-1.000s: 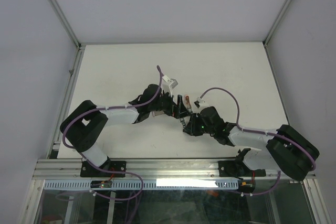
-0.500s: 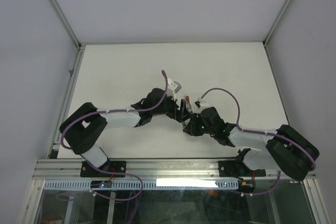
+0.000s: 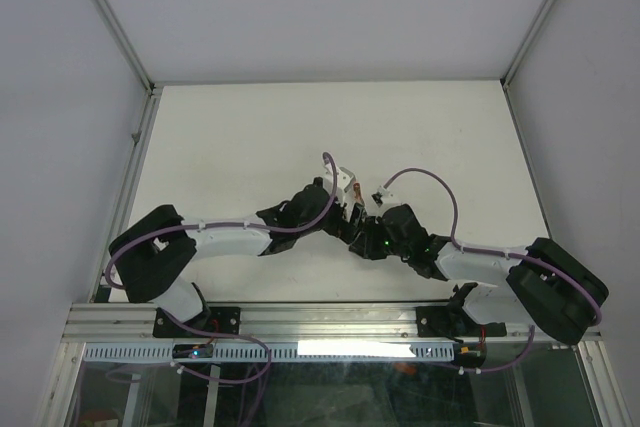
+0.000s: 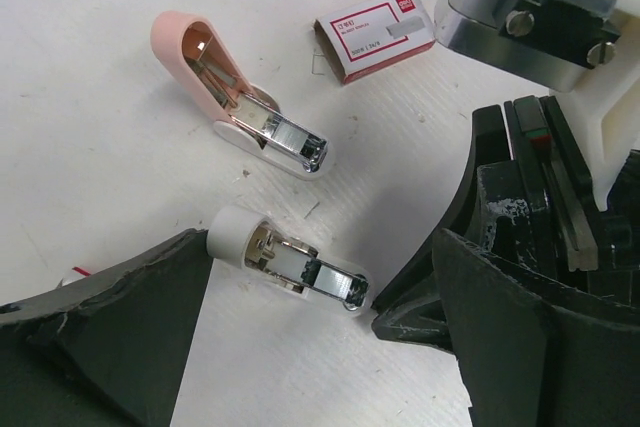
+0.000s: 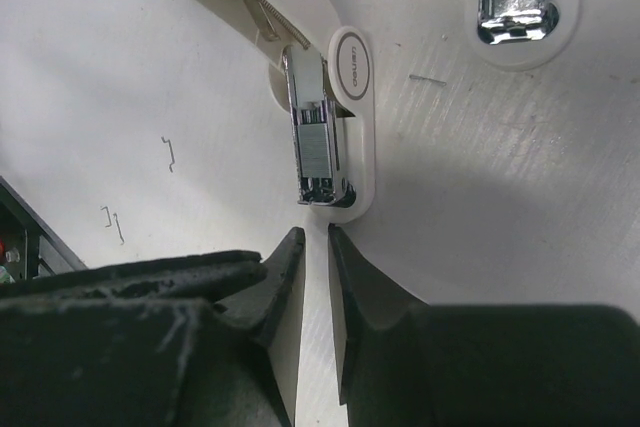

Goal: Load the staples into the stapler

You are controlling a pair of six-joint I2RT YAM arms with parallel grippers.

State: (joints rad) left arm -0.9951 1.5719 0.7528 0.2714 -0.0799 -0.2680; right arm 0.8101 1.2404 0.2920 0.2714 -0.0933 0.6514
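A white stapler [image 4: 285, 262] lies opened on the table, its metal channel facing up. It sits between the wide-open fingers of my left gripper [image 4: 322, 247], touching neither. A silvery ribbed strip, the staples [image 5: 315, 152], sits in that channel. My right gripper [image 5: 315, 237] points at the channel's front end [image 5: 325, 192]; its jaws stand a narrow gap apart with nothing between them. A second, pink stapler [image 4: 230, 97] lies open just beyond. In the top view both grippers meet mid-table near the pink stapler [image 3: 354, 188].
A red-and-white cardboard box [image 4: 375, 32] lies past the pink stapler, next to the right arm's wrist [image 4: 540, 7]. A few loose single staples [image 5: 170, 152] are scattered on the white table [image 3: 230, 137]. Metal rails edge the table.
My left arm has turned, keeping its open gripper over the white stapler next to the right gripper. The right arm has stayed almost still.
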